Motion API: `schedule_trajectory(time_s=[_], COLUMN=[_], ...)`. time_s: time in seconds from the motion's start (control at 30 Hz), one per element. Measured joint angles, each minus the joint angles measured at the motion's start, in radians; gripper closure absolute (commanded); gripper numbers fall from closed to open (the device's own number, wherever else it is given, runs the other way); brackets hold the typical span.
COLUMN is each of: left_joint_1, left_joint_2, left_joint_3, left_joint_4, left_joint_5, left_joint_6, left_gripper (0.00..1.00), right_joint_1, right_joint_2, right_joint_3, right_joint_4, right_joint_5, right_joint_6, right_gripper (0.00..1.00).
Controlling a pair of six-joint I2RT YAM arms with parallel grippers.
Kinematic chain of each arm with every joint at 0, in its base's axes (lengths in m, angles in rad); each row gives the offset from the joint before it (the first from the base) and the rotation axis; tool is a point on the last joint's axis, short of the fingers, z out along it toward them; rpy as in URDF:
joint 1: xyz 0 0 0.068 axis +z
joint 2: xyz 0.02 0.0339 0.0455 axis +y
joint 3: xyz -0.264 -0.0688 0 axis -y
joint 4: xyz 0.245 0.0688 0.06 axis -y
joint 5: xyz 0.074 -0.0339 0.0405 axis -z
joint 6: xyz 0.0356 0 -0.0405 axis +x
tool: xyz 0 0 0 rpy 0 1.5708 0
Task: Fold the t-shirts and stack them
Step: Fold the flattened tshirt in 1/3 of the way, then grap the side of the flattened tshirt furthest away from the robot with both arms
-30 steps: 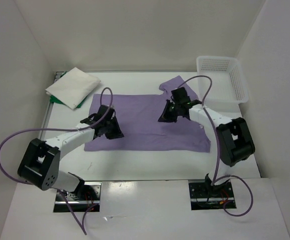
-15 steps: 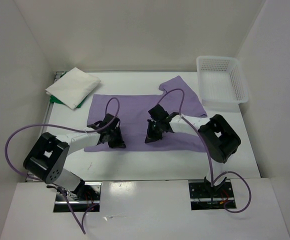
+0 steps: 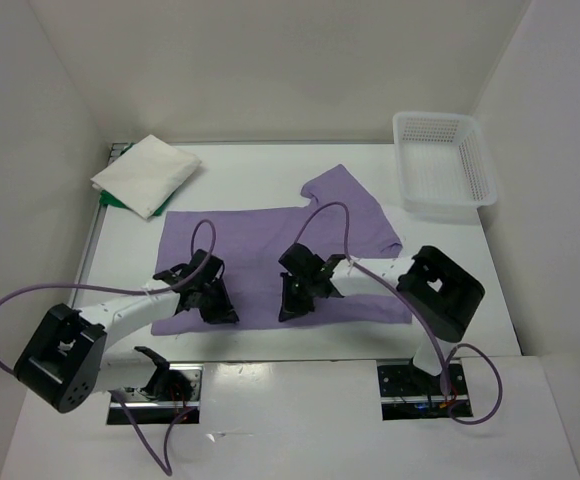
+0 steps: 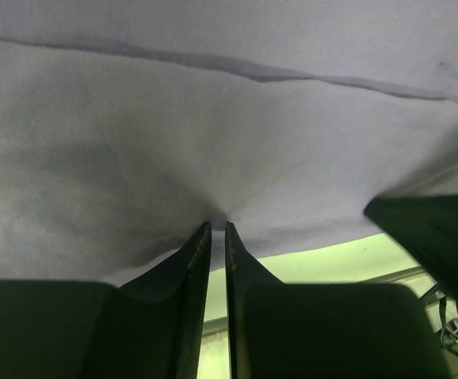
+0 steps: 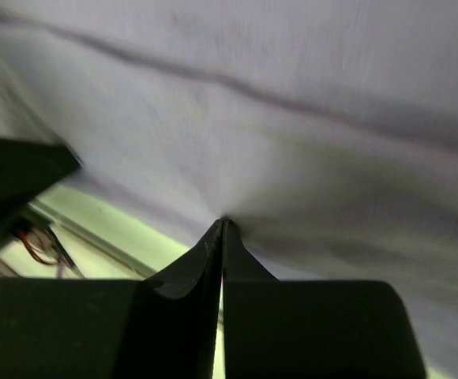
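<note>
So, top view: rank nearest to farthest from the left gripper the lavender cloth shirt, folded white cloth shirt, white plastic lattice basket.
1. Lavender shirt, under left gripper
2. Folded white shirt, far left
3. White lattice basket, far right

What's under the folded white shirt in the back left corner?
A green t-shirt: only a thin strip of it shows past the near left edge of the white t-shirt. The rest is covered, so its fold cannot be judged.
</note>
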Motion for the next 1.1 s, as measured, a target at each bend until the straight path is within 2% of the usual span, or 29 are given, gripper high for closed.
schedule_trajectory(time_s=[0.07, 0.13, 0.23, 0.3, 0.33, 0.4, 0.47, 0.53, 0.57, 0.6, 0.73, 0.77, 0.8, 0.9, 0.93, 1.1], left_joint_1=[0.006, 0.022, 0.111, 0.212, 0.269, 0.37, 0.441, 0.494, 0.517, 0.537, 0.595, 0.605, 0.61, 0.618, 0.62, 0.627], left_joint_2=[-0.001, -0.007, -0.036, -0.04, -0.034, 0.006, 0.074, 0.155, 0.196, 0.232, 0.353, 0.379, 0.4, 0.451, 0.47, 0.568], left_joint_3=[0.002, 0.018, 0.08, 0.176, 0.233, 0.34, 0.424, 0.489, 0.512, 0.528, 0.579, 0.597, 0.614, 0.669, 0.692, 0.778], left_joint_4=[-0.016, -0.053, -0.135, -0.163, -0.149, -0.114, -0.061, -0.016, 0.005, 0.023, 0.047, 0.048, 0.05, 0.054, 0.058, 0.076], left_joint_5=[0.007, 0.012, 0.006, 0.013, 0.018, 0.028, 0.031, 0.023, 0.015, 0.007, -0.05, -0.068, -0.089, -0.154, -0.177, -0.254], left_joint_6=[-0.004, 0.004, 0.032, 0.06, 0.074, 0.099, 0.119, 0.137, 0.142, 0.148, 0.167, 0.169, 0.172, 0.194, 0.197, 0.224], left_gripper=[0.74, 0.69, 0.65, 0.63, 0.63, 0.62, 0.65, 0.74, 0.82, 0.85, 0.86, 0.83, 0.75, 0.69, 0.64, 0.61], right_joint_1=[0.012, -0.008, -0.087, -0.153, -0.192, -0.285, -0.405, -0.521, -0.576, -0.62, -0.702, -0.704, -0.705, -0.704, -0.704, -0.704], right_joint_2=[-0.02, -0.043, -0.089, -0.115, -0.127, -0.145, -0.148, -0.141, -0.131, -0.116, 0.011, 0.051, 0.082, 0.159, 0.173, 0.241], right_joint_3=[-0.009, -0.009, 0.022, 0.078, 0.111, 0.182, 0.256, 0.318, 0.347, 0.377, 0.528, 0.563, 0.587, 0.628, 0.633, 0.721], right_joint_4=[-0.032, -0.08, -0.154, -0.193, -0.202, -0.209, -0.213, -0.215, -0.216, -0.217, -0.233, -0.235, -0.236, -0.241, -0.246, -0.256], right_joint_5=[0.005, 0.013, 0.024, 0.024, 0.023, 0.007, -0.009, 0.002, 0.014, 0.029, 0.063, 0.067, 0.068, 0.06, 0.056, 0.022], right_joint_6=[0.0, -0.012, -0.058, -0.099, -0.124, -0.18, -0.226, -0.265, -0.283, -0.301, -0.365, -0.377, -0.385, -0.401, -0.402, -0.401], right_gripper=[0.91, 0.8, 0.69, 0.69, 0.85, 1.0, 1.0, 1.0, 0.97, 0.94, 0.86, 0.86, 0.84, 0.78, 0.78, 0.73])
